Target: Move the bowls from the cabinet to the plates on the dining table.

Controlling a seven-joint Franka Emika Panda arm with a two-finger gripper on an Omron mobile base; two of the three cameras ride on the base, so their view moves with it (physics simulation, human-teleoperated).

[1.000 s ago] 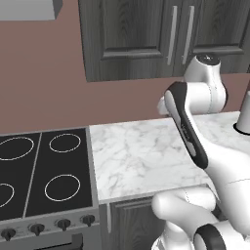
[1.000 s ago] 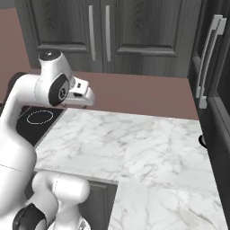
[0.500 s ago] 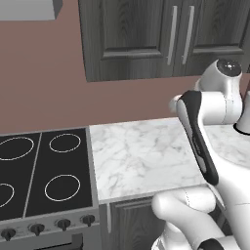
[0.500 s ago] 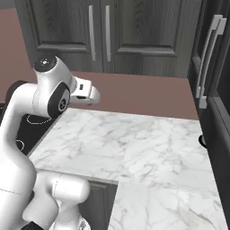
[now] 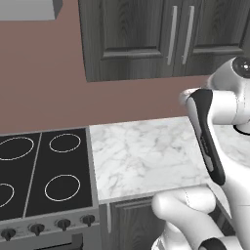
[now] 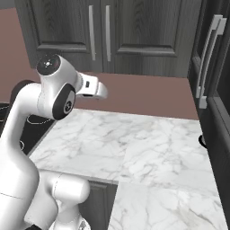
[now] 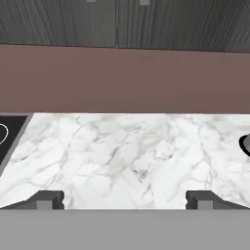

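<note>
Two closed doors of the cabinet hang on the brown wall in the left base view, silver bar handles side by side, above a marble counter adjoining the black stove; the white arm stands at right. Right base view: the same cabinet is shut above the counter, a tall dark unit at right. Hand view: the gripper has its fingertips spread wide, holding nothing, over bare marble, the cabinet's lower edge above. Whether the bowls sit behind the doors cannot be told.
</note>
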